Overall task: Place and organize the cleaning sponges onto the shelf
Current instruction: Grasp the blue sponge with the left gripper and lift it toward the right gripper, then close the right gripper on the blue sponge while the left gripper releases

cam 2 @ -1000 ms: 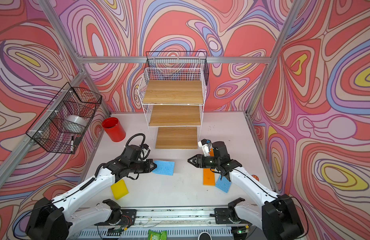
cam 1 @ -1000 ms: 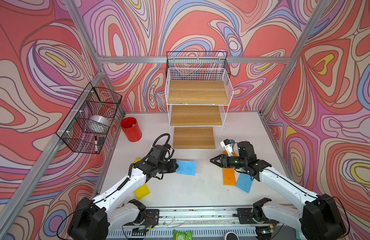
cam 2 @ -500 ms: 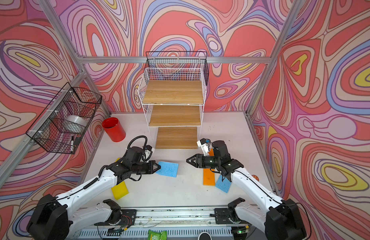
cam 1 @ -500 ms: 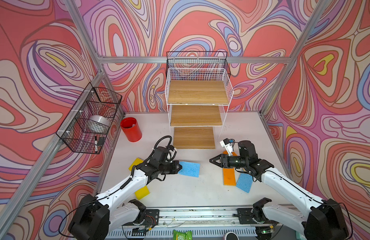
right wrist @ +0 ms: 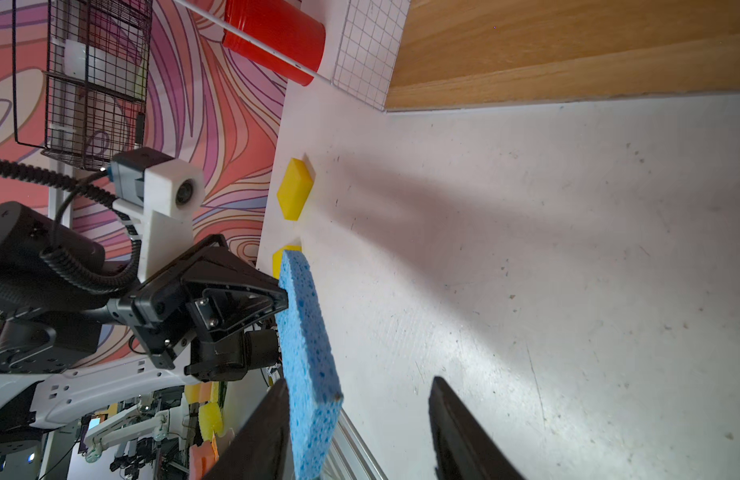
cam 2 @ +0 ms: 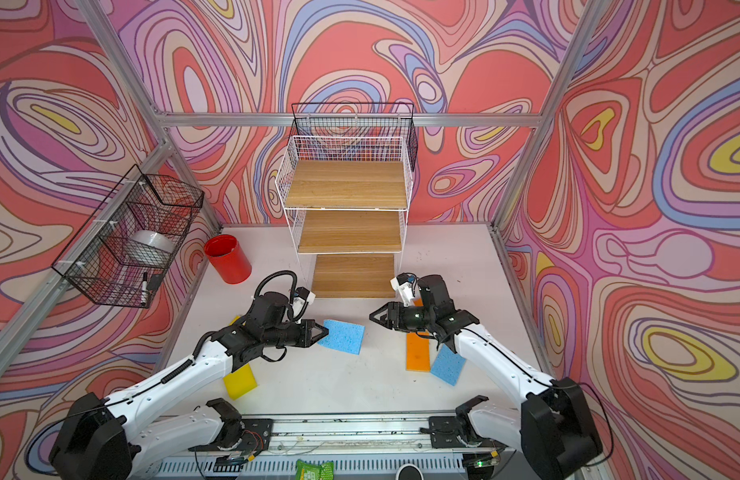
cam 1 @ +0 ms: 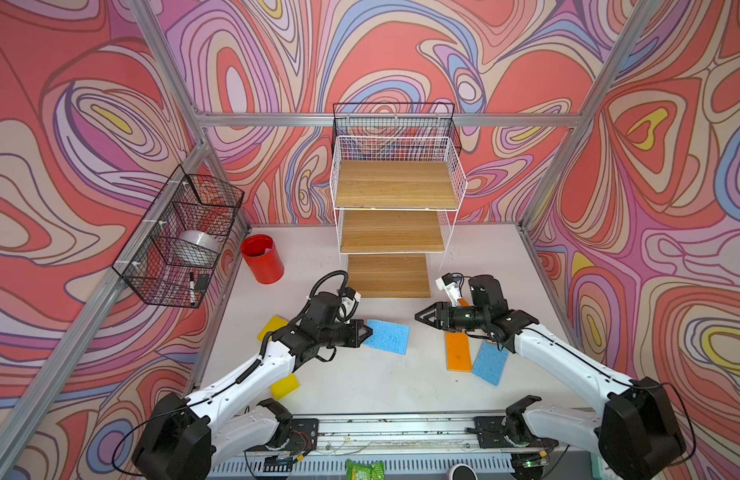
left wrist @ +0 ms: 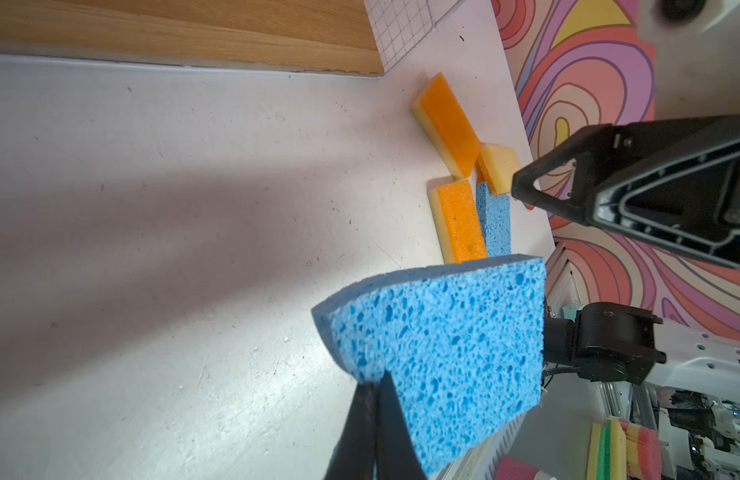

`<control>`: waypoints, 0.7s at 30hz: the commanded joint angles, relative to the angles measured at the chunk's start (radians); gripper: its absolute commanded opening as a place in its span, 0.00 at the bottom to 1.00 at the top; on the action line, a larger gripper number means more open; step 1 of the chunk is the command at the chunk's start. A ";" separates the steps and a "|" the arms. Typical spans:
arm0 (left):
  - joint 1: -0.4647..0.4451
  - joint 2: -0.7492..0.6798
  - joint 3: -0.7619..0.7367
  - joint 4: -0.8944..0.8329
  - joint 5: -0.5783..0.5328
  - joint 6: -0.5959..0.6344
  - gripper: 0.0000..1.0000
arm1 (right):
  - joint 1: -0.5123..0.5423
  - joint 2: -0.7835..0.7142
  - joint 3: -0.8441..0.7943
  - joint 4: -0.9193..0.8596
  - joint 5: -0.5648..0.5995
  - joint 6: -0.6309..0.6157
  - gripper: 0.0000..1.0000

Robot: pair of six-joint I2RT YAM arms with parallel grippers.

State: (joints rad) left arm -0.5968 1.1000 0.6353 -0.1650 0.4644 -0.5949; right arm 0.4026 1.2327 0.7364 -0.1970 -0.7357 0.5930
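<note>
Just in front of the shelf [cam 1: 395, 185], whose lowest board comes down to the counter [cam 1: 360, 386], the left fingers [cam 1: 358, 332] are pinched tight on one edge of a light blue sponge [cam 1: 388, 337]. They hold it clear of the counter, lying roughly flat, with its free end pointing across the shelf's front toward the other arm.

The right fingers [cam 1: 427, 318] face it from the right arm's side of the shelf's front, spread apart with nothing clamped between them. In the right wrist view the sponge's free end sits close by one finger, and I cannot tell whether they touch.

Further out from the shelf on that same side, under the right arm, a long orange sponge [cam 1: 458, 351] lies flat. The second blue sponge [cam 1: 491, 362] lies along its side, touching it. Nearer the shelf's front corner, the left wrist view shows another orange sponge [left wrist: 447, 124]. A third one, turned pale side up [left wrist: 499, 168], rests against it and partly over the second blue sponge's end.

On the left arm's side, well out from the shelf, the nearer yellow sponge [cam 1: 272, 326] and the farther yellow sponge [cam 1: 284, 385] lie on the counter with the arm passing over between them. A red cup [cam 1: 262, 259] stands near the shelf on that side.
</note>
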 commanded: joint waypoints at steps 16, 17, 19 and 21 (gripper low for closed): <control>-0.009 0.100 0.111 0.022 -0.024 0.026 0.00 | 0.006 0.085 0.023 0.039 -0.187 -0.092 0.47; -0.009 0.108 0.117 0.020 -0.023 0.027 0.00 | 0.007 0.083 0.020 0.040 -0.196 -0.091 0.45; -0.010 0.115 0.127 0.014 -0.029 0.029 0.00 | 0.007 0.079 0.020 0.040 -0.205 -0.093 0.40; -0.009 0.116 0.130 0.016 -0.036 0.027 0.00 | 0.007 0.078 0.024 0.029 -0.205 -0.104 0.34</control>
State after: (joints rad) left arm -0.6025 1.2110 0.7361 -0.1524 0.4450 -0.5793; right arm 0.4030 1.3315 0.7666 -0.1596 -0.9138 0.5156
